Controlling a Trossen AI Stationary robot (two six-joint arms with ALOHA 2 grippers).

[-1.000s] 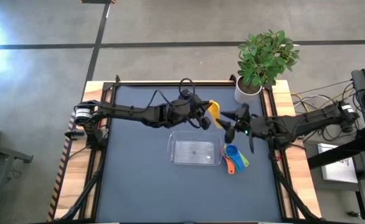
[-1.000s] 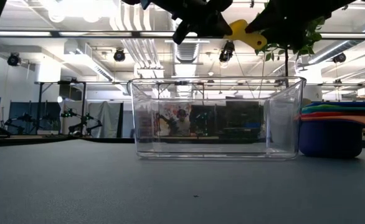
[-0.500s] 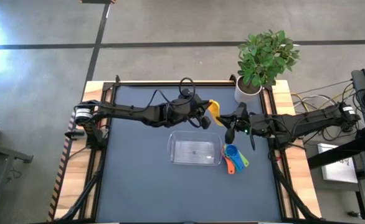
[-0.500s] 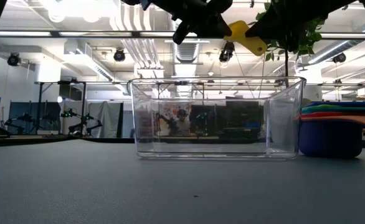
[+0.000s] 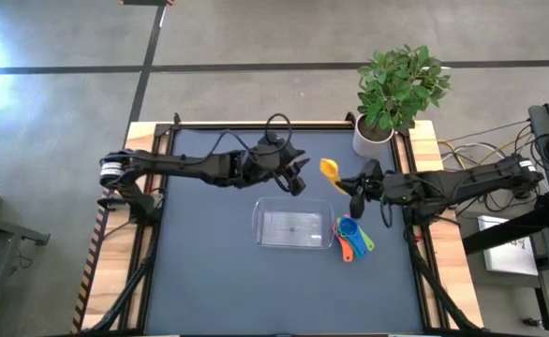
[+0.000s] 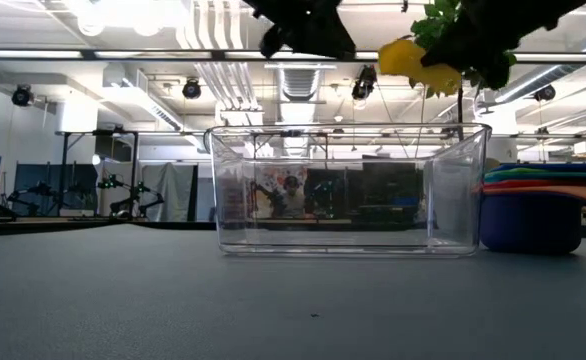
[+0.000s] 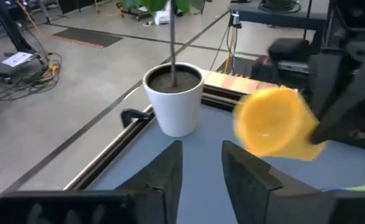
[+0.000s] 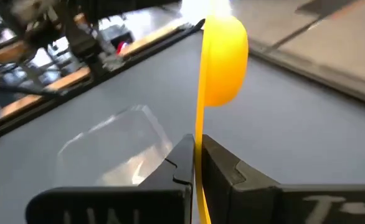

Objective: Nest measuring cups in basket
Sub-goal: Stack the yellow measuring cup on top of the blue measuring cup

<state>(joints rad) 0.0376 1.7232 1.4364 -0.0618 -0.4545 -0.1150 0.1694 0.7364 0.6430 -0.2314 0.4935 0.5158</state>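
We record the right claw (image 5: 351, 182) just right of centre in the high view, above the dark bench (image 5: 209, 271). It is clamped on the flat handle of the yellow measuring cup (image 5: 329, 168). The cup's bowl sticks out past the fingertips, toward the upper left of the claw in that view. In the right wrist view the handle runs as a thin yellow edge up between the two dark fingers (image 8: 223, 168), and the bowl (image 8: 223, 59) sits beyond their tips, turned on its side.

The low view shows the yellow cup (image 6: 413, 62) in the air near the top of the frame, above the rim of the basket (image 6: 343, 190) and clear of it.

The left claw (image 5: 293, 178) hangs at centre, left of the yellow cup and apart from it. Its fingers (image 7: 164, 174) stand narrowly parted with nothing between them. In the left wrist view the yellow cup (image 7: 273, 121) appears blurred at right, beyond those fingers, with the white plant pot (image 7: 173, 99) behind on the bench edge.

The basket (image 5: 293, 227) lies below both claws in the high view, at lower centre, and we see no cup inside it. The remaining measuring cups (image 5: 351, 239) sit in a nested stack just beside the basket's right end, blue bowl at the base, orange and green handles fanned toward lower right. In the low view this stack (image 6: 533, 205) stands at the right edge.
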